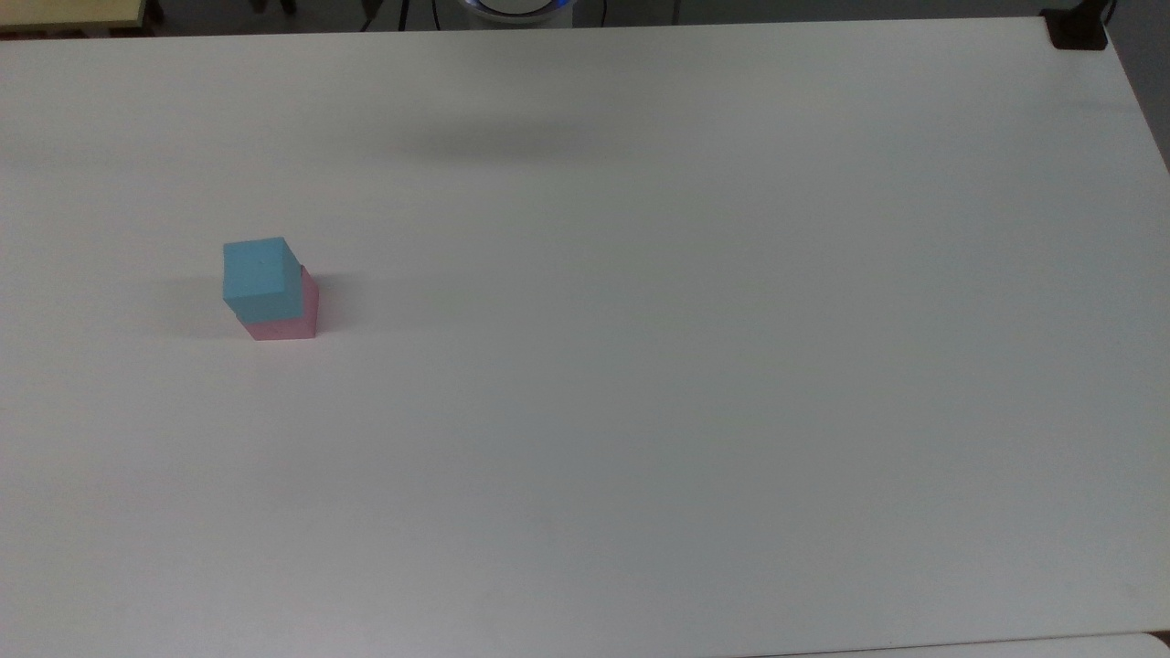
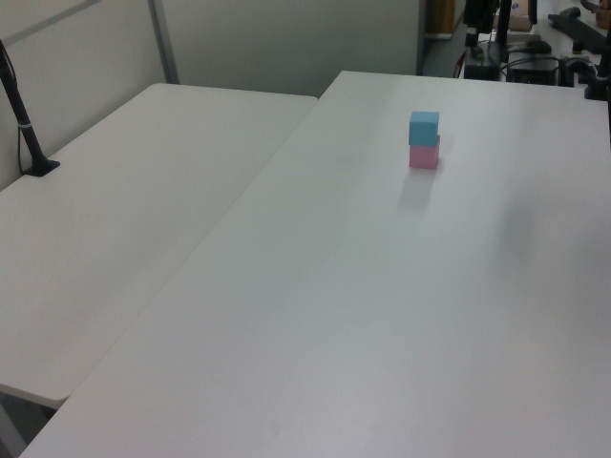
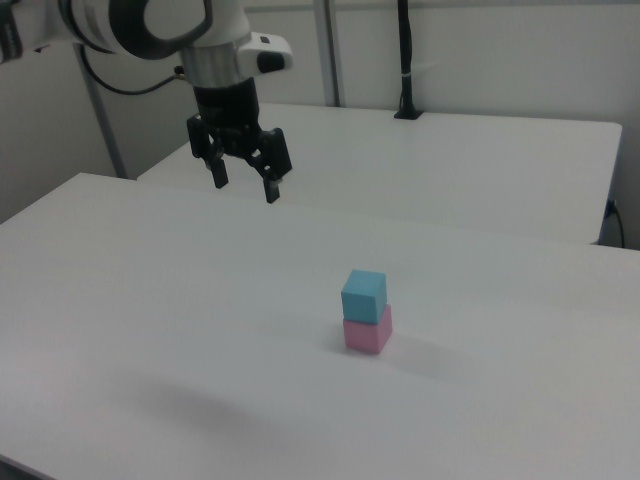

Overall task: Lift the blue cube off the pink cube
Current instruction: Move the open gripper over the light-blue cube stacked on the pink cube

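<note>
Two white tabletops meet from where I sit: the main surface carrying the blocks, and a second one butted against its long edge in the left view, with a black post standing on that second top. I go from big to small.

Next comes the robot arm, white with dark joints, reaching in from the right view's upper left. Its black hand hangs in the air above the surface, well apart from the blocks and toward the right view's left of them. I see its two fingers spread apart with nothing between them.

Last, the blocks. I see the blue cube sitting on top of the pink cube, touching it, the pair upright as a small stack. The blue one is turned a little against the pink one, so their sides do not line up exactly. In the top view the stack stands near the surface's left edge, about midway between the far and near edges, with bare white around it.

In the left view the stack sits toward the far end of the surface.
</note>
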Controlling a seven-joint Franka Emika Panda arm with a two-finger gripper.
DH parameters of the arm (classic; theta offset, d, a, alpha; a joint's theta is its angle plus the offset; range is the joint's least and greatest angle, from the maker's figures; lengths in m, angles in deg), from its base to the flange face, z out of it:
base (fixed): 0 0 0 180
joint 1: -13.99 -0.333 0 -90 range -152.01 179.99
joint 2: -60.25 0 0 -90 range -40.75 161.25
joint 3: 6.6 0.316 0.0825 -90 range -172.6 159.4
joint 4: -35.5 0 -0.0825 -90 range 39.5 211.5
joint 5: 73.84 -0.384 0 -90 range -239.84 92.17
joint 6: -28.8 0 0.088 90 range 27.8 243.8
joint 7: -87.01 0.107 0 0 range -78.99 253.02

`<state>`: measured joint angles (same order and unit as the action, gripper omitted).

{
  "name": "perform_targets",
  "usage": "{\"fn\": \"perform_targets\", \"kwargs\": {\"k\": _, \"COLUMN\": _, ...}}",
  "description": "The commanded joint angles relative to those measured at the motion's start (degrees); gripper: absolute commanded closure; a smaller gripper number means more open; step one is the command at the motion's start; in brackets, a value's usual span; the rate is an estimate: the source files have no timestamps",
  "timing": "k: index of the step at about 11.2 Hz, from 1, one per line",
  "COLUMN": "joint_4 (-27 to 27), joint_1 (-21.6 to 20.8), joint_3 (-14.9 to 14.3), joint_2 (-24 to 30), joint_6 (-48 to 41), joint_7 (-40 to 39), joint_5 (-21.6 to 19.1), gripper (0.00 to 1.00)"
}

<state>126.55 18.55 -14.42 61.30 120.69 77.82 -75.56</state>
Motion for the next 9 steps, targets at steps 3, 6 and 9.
{"fn": "perform_targets", "kwargs": {"k": 3, "joint_4": 0.70, "joint_1": 5.89, "joint_3": -0.17, "joint_2": -6.40, "joint_6": 7.51, "joint_7": -24.61, "joint_5": 1.45, "gripper": 0.00}}
{"fn": "perform_targets", "kwargs": {"k": 6, "joint_4": 0.79, "joint_1": 6.60, "joint_3": -0.17, "joint_2": -11.76, "joint_6": 12.33, "joint_7": -25.70, "joint_5": 2.42, "gripper": 0.00}}
{"fn": "perform_targets", "kwargs": {"k": 9, "joint_4": 0.97, "joint_1": 6.42, "joint_3": -0.17, "joint_2": -16.68, "joint_6": 19.00, "joint_7": -15.53, "joint_5": 2.42, "gripper": 0.00}}
